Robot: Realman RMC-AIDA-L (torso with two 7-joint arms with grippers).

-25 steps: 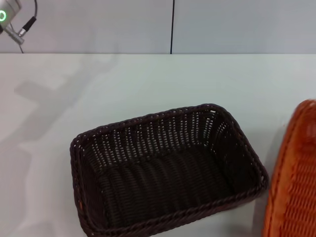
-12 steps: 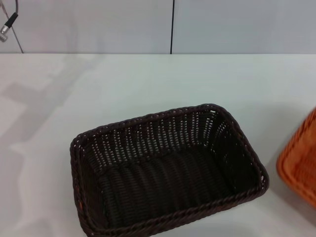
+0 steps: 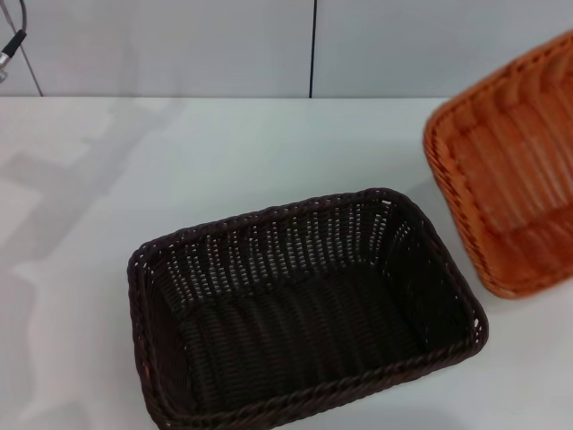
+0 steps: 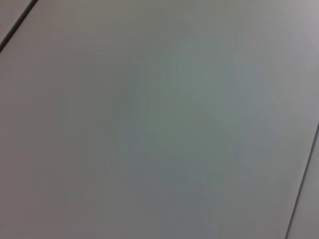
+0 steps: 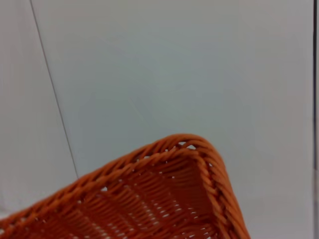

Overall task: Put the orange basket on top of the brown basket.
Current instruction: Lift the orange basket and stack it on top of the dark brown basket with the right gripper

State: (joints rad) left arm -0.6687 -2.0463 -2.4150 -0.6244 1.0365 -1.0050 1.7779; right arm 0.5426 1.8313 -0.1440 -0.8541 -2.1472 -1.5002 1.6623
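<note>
The brown basket stands upright on the white table, in the lower middle of the head view, and holds nothing. The orange basket hangs in the air at the upper right, tilted so its inside faces me, and its near left corner is just right of the brown basket's far right corner. Its right part is cut off by the picture edge. The right wrist view shows one braided corner of the orange basket close up against the wall. Neither gripper shows in any view. Only a cable of the left arm shows at the top left.
The white table stretches behind and to the left of the brown basket, up to a grey wall with a dark vertical seam. The left wrist view shows only a plain grey surface.
The orange basket has risen from the lower right edge of the head view to the upper right and moved left, toward the brown basket. The left arm's parts have drawn back to the top left corner.
</note>
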